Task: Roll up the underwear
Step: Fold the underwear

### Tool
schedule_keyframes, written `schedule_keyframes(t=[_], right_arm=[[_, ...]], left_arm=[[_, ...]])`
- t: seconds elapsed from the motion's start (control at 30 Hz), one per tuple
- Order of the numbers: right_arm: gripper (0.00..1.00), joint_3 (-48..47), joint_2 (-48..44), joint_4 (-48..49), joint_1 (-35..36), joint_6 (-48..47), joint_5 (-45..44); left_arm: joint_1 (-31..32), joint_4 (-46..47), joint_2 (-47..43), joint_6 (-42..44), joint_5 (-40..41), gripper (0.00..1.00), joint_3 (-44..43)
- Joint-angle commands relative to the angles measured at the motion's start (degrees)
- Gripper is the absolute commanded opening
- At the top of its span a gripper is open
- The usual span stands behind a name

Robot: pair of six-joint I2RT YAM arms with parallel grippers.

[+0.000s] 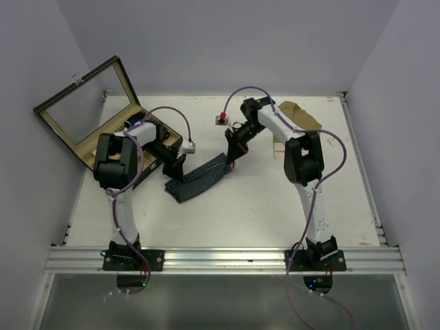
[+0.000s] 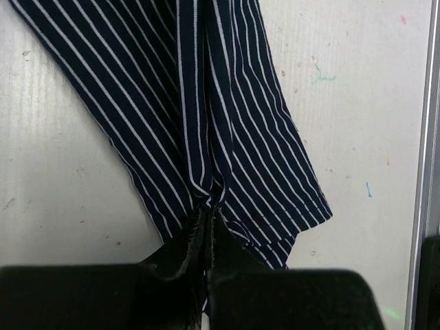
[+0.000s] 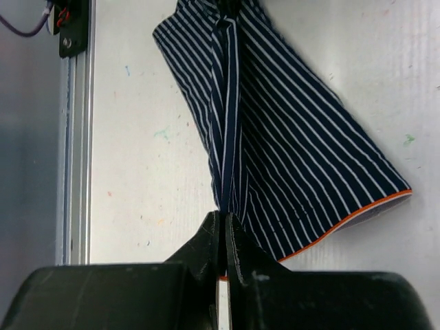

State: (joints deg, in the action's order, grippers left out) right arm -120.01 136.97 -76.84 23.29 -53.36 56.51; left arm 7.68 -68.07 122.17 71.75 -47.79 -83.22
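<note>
- While the left gripper point(image 2: 206, 214) is clamped hard on a bunched pinch near one hemmed end of the underwear point(image 2: 206, 103), the cloth puckers out from between its closed jaws. That hold looks secure enough to pull against.
- At the other end the right gripper point(image 3: 225, 220) is likewise closed on a raised ridge of cloth beside the orange-edged end. The fold runs straight away from its tips.
- Between the two, the underwear lies as a long striped band in the middle of the table point(image 1: 261, 206), slanting from the left gripper up toward the right one. I cannot tell whether the middle rests fully on the surface.
- To my eye the step in hand is drawing the band straight before rolling. Pull evenly from both ends, without twisting, and set it down flat.
- That centre ridge needs to settle, or the roll will likely come out lumpy.
- Start the roll from one end with a tight first turn, while the other gripper anchors the far end.
- An open box point(image 1: 82, 124) sits just beside the left arm, so I'd mind that side.
</note>
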Motion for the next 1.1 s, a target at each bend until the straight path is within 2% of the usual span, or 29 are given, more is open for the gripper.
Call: schedule_keyframes(t=[0.0,0.1,0.23,0.33,0.37,0.4,0.47,0.5,0.53,0.6,0.7,0.73,0.83,0.97,1.07], right_arm=[[0.0,-4.8,2.9,-9.0,0.5,6.4,-0.9],[0.0,-6.5,5.6,-6.1,1.4,8.5,-2.7],[0.0,-8.3,8.3,-3.2,2.3,9.9,-3.5],[0.0,-8.0,8.7,-1.0,2.7,10.0,-5.1],[0.0,-8.1,8.8,-0.5,2.8,10.4,-5.7],[0.0,-8.4,9.0,-0.4,2.9,10.3,-6.0],[0.0,-9.1,9.3,-1.0,2.9,9.8,-5.5],[0.0,-9.6,9.2,-1.7,3.0,9.5,-5.4],[0.0,-9.7,8.9,-1.9,3.0,9.5,-5.5],[0.0,-8.5,8.2,-2.8,3.0,9.0,-5.4],[0.0,-2.9,5.2,-1.7,2.9,10.3,-4.7],[0.0,-0.9,3.8,-1.1,2.9,11.2,-2.9],[0.0,8.7,2.0,2.0,2.8,15.8,0.2],[0.0,22.8,-0.4,11.2,2.8,26.1,7.7],[0.0,29.4,-0.4,17.3,2.8,34.4,12.4]], left_arm=[[-0.2,2.9,-2.6,0.5,-0.1,0.0,1.3],[-0.3,3.6,-3.1,0.7,-0.2,0.0,2.3],[-0.2,5.2,-4.7,0.8,0.2,0.09,4.6],[-0.5,5.3,-6.9,1.3,-0.6,0.26,6.2],[-1.0,4.9,-7.6,1.6,-2.1,0.34,6.3],[-1.4,4.6,-9.4,2.3,-3.1,0.47,6.4],[-2.8,4.1,-11.2,2.4,-6.0,0.52,6.2],[-3.1,4.0,-13.1,2.3,-6.7,0.61,5.8],[-3.4,5.1,-14.1,1.6,-7.2,0.64,5.7],[-3.8,7.9,-17.3,-2.5,-8.5,0.69,5.7],[-3.8,18.0,-22.0,-10.9,-8.9,0.71,8.2],[-3.6,24.2,-23.1,-13.4,-7.9,0.71,9.9],[-3.1,31.0,-25.6,-18.8,-6.7,0.7,11.2],[-3.0,32.5,-27.1,-23.6,-3.6,0.67,13.5],[-3.0,32.0,-29.3,-24.0,-1.8,0.66,17.5]])
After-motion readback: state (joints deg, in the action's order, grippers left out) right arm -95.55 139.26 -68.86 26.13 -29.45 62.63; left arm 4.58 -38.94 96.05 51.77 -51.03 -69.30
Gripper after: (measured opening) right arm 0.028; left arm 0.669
